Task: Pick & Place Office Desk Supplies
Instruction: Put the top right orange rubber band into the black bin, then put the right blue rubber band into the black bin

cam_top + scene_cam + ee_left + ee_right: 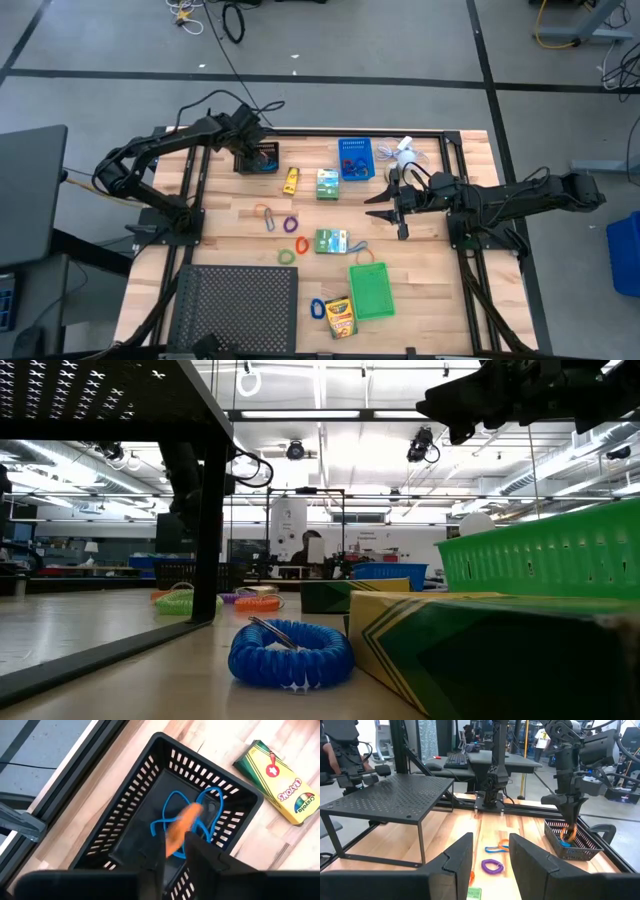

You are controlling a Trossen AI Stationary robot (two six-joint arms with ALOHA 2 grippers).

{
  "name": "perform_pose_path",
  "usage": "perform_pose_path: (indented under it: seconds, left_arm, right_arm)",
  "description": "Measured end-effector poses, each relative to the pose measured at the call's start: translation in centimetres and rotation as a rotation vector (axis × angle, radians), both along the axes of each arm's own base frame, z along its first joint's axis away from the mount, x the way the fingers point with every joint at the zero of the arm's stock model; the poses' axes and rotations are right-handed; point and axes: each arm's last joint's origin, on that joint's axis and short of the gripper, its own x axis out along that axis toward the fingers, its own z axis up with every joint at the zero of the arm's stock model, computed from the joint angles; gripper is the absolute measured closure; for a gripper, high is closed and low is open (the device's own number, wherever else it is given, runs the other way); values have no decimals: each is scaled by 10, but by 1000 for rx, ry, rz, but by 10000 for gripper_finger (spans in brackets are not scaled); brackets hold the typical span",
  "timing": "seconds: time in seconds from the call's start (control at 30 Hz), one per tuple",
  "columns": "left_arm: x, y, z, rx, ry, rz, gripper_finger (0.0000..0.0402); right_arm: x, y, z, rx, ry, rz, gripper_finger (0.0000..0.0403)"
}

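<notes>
Left hand: you see the left hand poised over the black bin at the far left of the surface; its fingers stand slightly parted with an orange band between them, and you cannot tell whether they grip it or have let it go.
Orange band: a blurred orange loop, hanging into the bin above a blue band that lies on the bin's floor.
Black bin: slotted walls, rectangular; just beside it lies a yellow crayon box with a green end.
Right hand: the right hand hovers over bare wood right of centre, fingers apart, holding nothing.
Other bins: a blue bin at the far edge; a green bin near the front, flat on the surface.
Small boxes: two green-white boxes, one near the blue bin, one at centre.
Loose bands: a purple band, an orange ring and a green ring lie mid-surface; a blue coil sits just beside a second crayon box at the front.
Hard to make out: in the low view you find the green bin and the front crayon box cut off at the edge, and the black mesh tray blocks much of the left.
</notes>
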Motion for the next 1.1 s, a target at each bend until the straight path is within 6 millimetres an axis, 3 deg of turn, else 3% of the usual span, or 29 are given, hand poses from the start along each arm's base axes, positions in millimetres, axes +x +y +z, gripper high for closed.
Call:
perform_pose_path:
  seconds: [0.33, 0.47, 0.77, 0.93, 1.1]
  left_arm:
    - [0, 0, 1, 16, 6, -39, 196]
    - [4, -1, 2, -15, -62, -82, 169]
    - [21, -5, 20, -57, -402, -356, 170]
    - [31, -25, 44, -53, -604, -568, 172]
    - [43, -55, 59, -22, -665, -749, 172]
  right_arm:
    - [0, 0, 0, 0, 1, 0, 266]
    - [0, 0, -1, 0, 12, 0, 266]
    - [-2, -2, -15, 31, 159, -81, 266]
    - [-6, -2, -27, 113, 292, -104, 266]
    - [-1, -2, -37, 149, 432, -123, 266]
